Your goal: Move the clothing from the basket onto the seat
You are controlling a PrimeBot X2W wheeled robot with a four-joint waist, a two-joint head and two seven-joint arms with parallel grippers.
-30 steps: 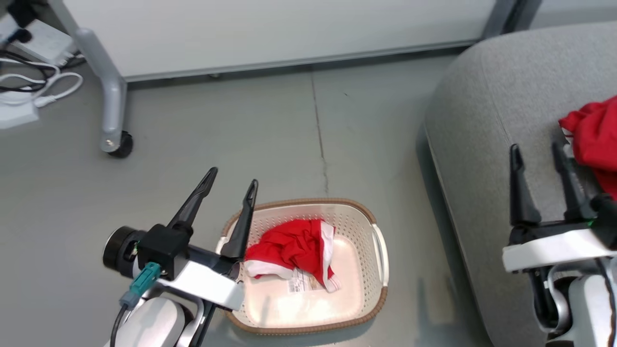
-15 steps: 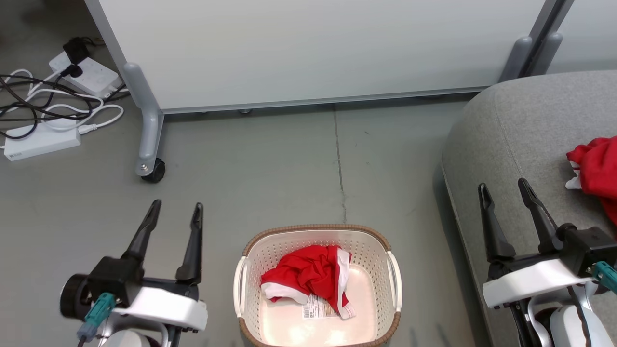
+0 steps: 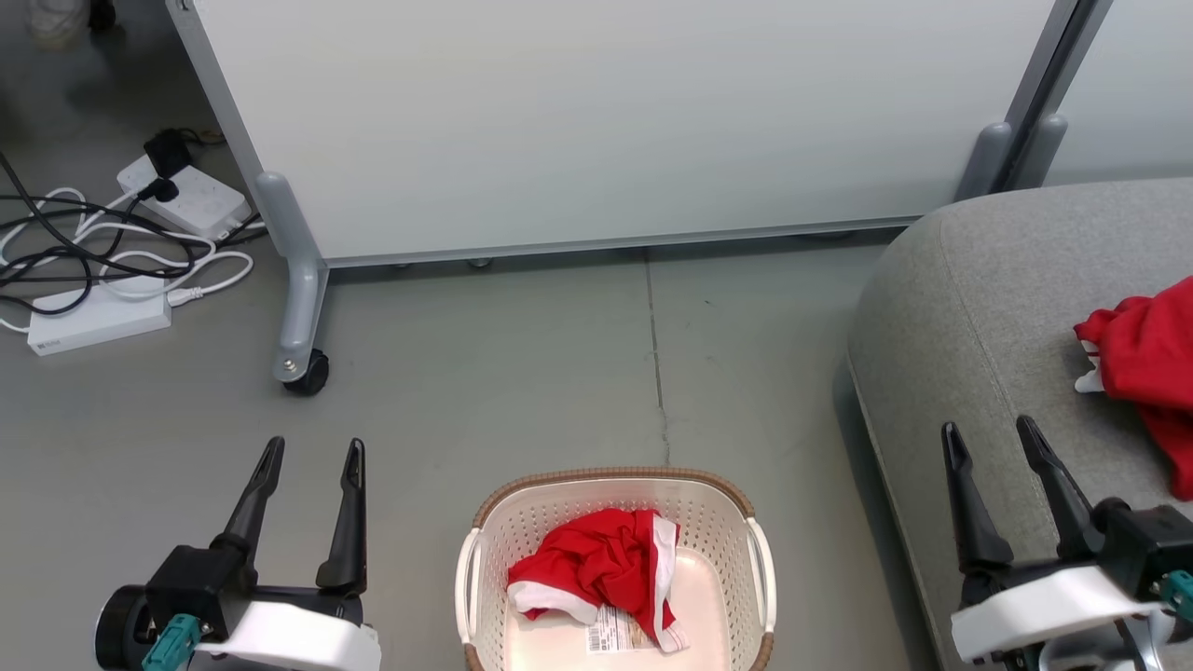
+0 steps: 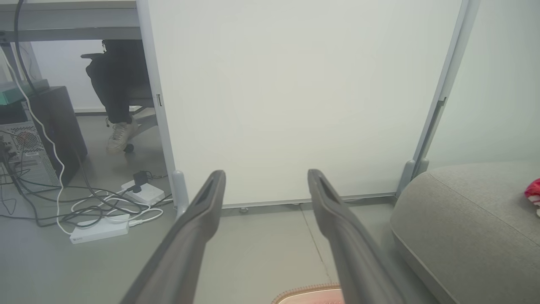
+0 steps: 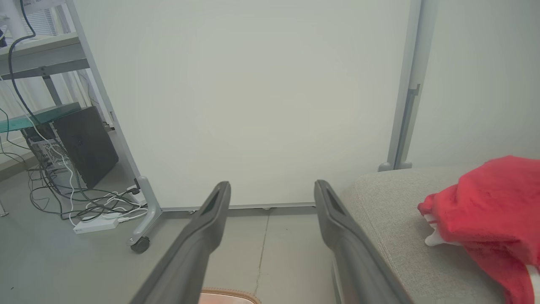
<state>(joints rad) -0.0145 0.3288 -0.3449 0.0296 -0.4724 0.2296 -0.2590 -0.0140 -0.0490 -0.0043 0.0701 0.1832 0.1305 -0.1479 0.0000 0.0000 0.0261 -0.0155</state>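
Item — crumpled bright red fabric garment (image 3: pixel 596 582), white-trimmed, in cream-white perforated plastic basket (image 3: pixel 708 522); my left fingers (image 3: pixel 347 522) and right fingers (image 3: pixel 969 508) both spread wide, empty — I should drop one pair onto its bunched middle, pinch deep, lift clear of the rim toward the grey woven sofa (image 3: pixel 969 308).

**Left gripper** (image 3: pixel 315 447) **and right gripper** (image 3: pixel 987 429). Each bears two long dark fingers (image 3: pixel 347 522), broad at the root and tapering to a narrow tip. The fingers are set on a black mount (image 3: pixel 191 582) above a smooth white wrist housing (image 3: pixel 289 638). A teal connector (image 3: pixel 171 641) hangs at the left mount beside a black cylinder (image 3: pixel 114 638). A second teal plug (image 3: pixel 1180 589) sits by the right mount. In the wrist views the fingers look dark grey, with what may be a shallow groove down each inner face.
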